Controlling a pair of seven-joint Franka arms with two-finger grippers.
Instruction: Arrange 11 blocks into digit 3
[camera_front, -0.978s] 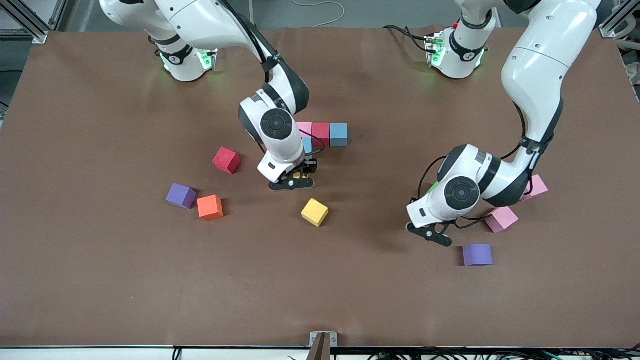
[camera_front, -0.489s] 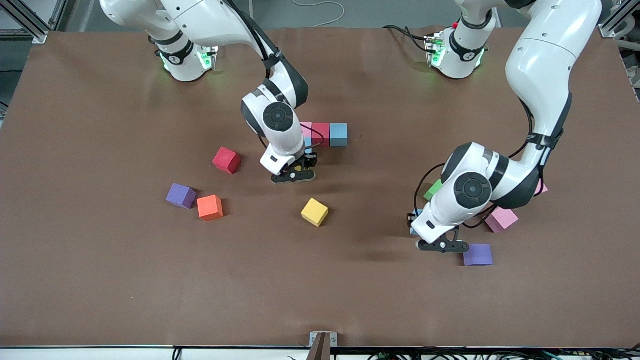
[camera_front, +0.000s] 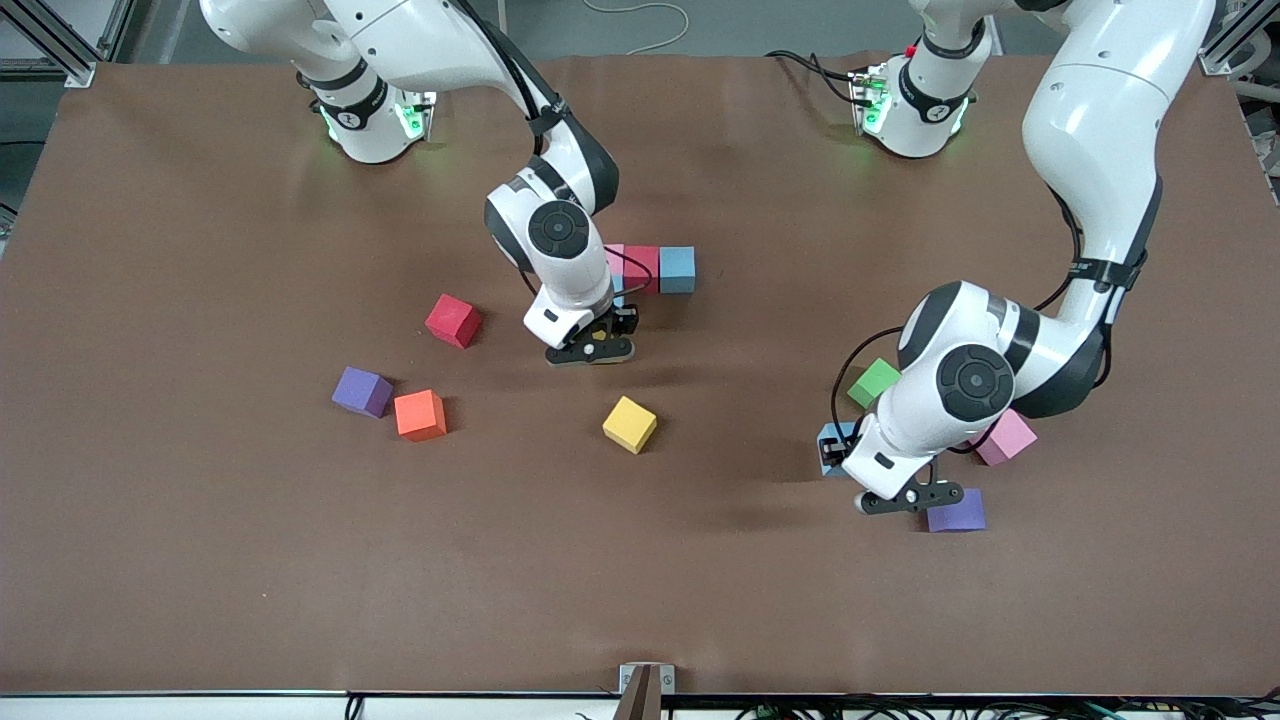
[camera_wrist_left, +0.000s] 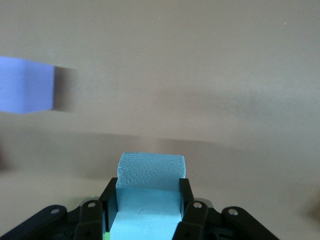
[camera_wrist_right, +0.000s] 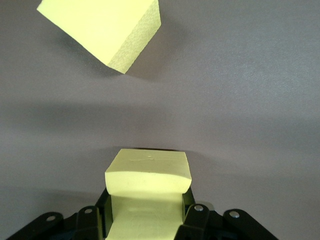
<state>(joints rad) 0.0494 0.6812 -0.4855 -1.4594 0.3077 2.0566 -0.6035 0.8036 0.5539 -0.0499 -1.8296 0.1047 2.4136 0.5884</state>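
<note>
Three cubes, pink (camera_front: 613, 255), red (camera_front: 642, 266) and light blue (camera_front: 677, 268), sitting touching in a row mid-table as the digit 3 (camera_front: 650, 268) begun, with another light blue one partly hidden just nearer the front camera. Right gripper (camera_front: 590, 351) pinching a yellow block (camera_wrist_right: 149, 175) beside that start, probably bringing the next piece. Left gripper (camera_front: 905, 498) clamping a light blue block (camera_wrist_left: 150, 172) in the air near the purple block (camera_front: 955, 509), toward the left arm's end. Loose blocks waiting around: yellow (camera_front: 630, 424), red (camera_front: 453, 320), purple (camera_front: 361, 391), orange (camera_front: 420, 414), green (camera_front: 874, 382), pink (camera_front: 1006, 438). Brown mat (camera_front: 200, 560) covering the table, cables trailing along its edge.
</note>
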